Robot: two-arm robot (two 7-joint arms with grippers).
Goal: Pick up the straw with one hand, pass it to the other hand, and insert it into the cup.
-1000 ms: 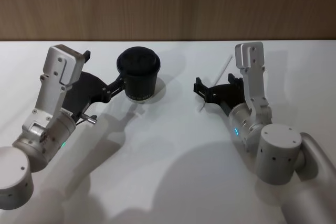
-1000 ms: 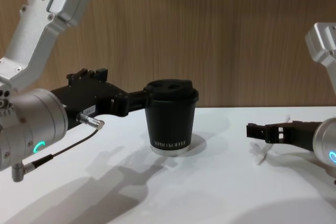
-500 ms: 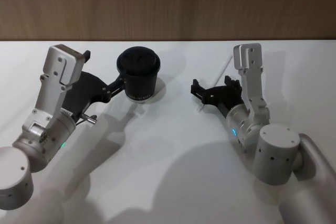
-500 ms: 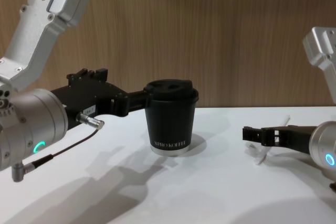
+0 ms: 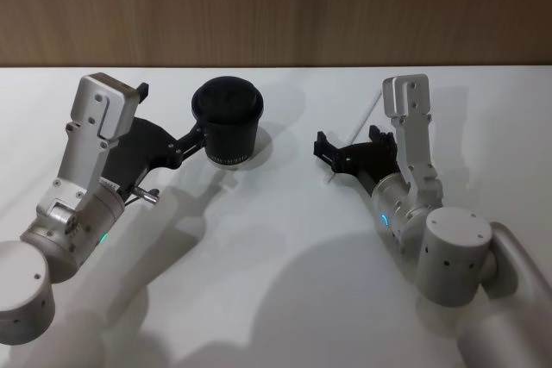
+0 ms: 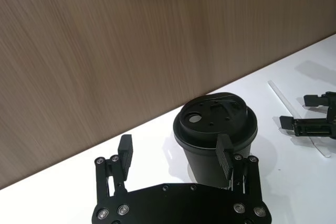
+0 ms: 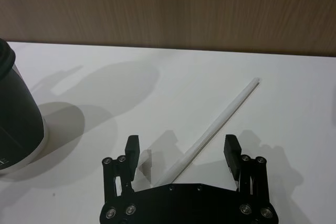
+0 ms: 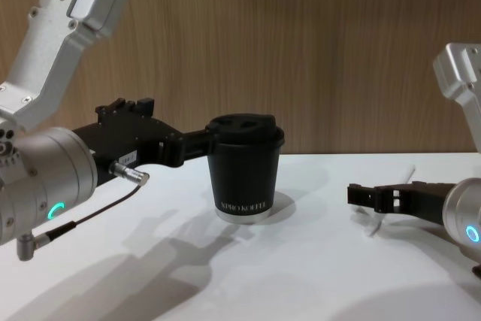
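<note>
The black lidded cup stands upright at the table's back centre. My left gripper is open beside it. One of its fingers rests against the cup's side and the other stands clear. The white straw lies flat on the table to the right. My right gripper is open and low over the straw, one finger on each side, not touching it. The chest view shows the straw's flattened end under that gripper.
The white table ends at a wooden wall just behind the cup and straw. A black cable with a metal plug hangs from the left arm. There is open tabletop between the cup and the straw.
My right gripper has slid a little forward and left along the straw, staying open. The left gripper, cup and straw have not moved.
</note>
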